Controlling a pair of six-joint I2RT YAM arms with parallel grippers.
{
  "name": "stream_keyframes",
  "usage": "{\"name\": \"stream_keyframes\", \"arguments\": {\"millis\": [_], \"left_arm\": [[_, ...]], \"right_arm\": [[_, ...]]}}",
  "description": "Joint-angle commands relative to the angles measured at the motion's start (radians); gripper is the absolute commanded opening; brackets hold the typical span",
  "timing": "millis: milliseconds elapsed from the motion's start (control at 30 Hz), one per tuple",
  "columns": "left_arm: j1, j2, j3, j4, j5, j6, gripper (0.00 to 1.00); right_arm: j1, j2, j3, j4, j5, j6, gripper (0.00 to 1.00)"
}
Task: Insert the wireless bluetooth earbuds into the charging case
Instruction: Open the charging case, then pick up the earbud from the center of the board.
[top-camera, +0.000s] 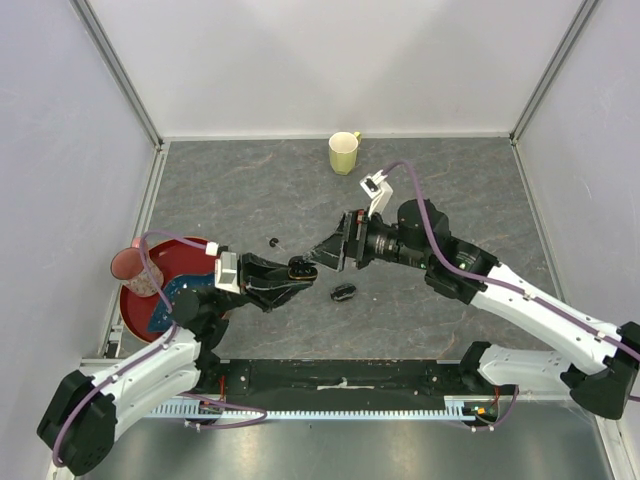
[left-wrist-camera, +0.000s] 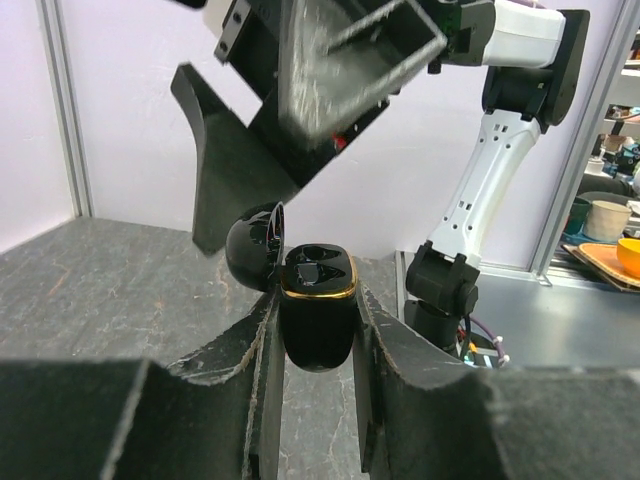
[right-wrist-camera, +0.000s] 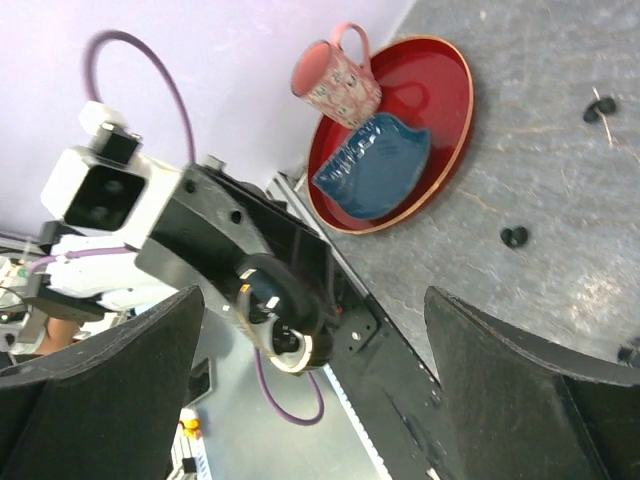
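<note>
My left gripper (top-camera: 290, 275) is shut on an open black charging case (top-camera: 300, 266) with a gold rim and holds it above the table. In the left wrist view the case (left-wrist-camera: 317, 335) sits upright between my fingers (left-wrist-camera: 250, 350), with its lid (left-wrist-camera: 252, 247) tipped back to the left. I cannot tell whether its sockets are filled. My right gripper (top-camera: 320, 256) is open and empty, right beside the case (right-wrist-camera: 275, 315). One tiny black earbud (top-camera: 274, 241) lies on the table behind the case. The right wrist view shows two earbuds (right-wrist-camera: 514, 237) (right-wrist-camera: 598, 108) on the table.
A second black case (top-camera: 344, 292) lies on the table just right of the held one. A red plate (top-camera: 135, 310) at the left edge carries a pink mug (top-camera: 130, 264) and a blue item (right-wrist-camera: 375, 165). A yellow cup (top-camera: 344, 152) stands at the back.
</note>
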Motion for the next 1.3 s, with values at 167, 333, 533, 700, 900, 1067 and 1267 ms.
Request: {"name": "stream_keyframes", "arguments": {"millis": [167, 333, 533, 700, 900, 1067, 1267], "left_arm": [[-0.004, -0.115, -0.018, -0.17, -0.079, 0.09, 0.02], [-0.004, -0.175, -0.005, -0.268, -0.056, 0.102, 0.02], [-0.004, -0.275, -0.006, -0.391, -0.054, 0.11, 0.02], [-0.005, -0.332, 0.0, -0.494, -0.056, 0.139, 0.02], [-0.005, -0.384, 0.011, -0.549, -0.058, 0.146, 0.02], [-0.005, -0.419, 0.009, -0.569, -0.071, 0.151, 0.02], [-0.004, -0.45, 0.003, -0.589, -0.105, 0.125, 0.02]], "right_arm": [[-0.055, -0.124, 0.021, 0.121, 0.103, 0.017, 0.98], [-0.181, -0.124, -0.012, -0.074, 0.24, 0.001, 0.95], [-0.316, 0.032, -0.014, -0.182, 0.202, -0.191, 0.8], [-0.318, 0.254, 0.061, -0.259, 0.24, -0.34, 0.75], [-0.318, 0.481, 0.159, -0.259, 0.332, -0.385, 0.72], [-0.315, 0.647, 0.256, -0.24, 0.322, -0.374, 0.67], [-0.313, 0.781, 0.337, -0.23, 0.325, -0.372, 0.61]]}}
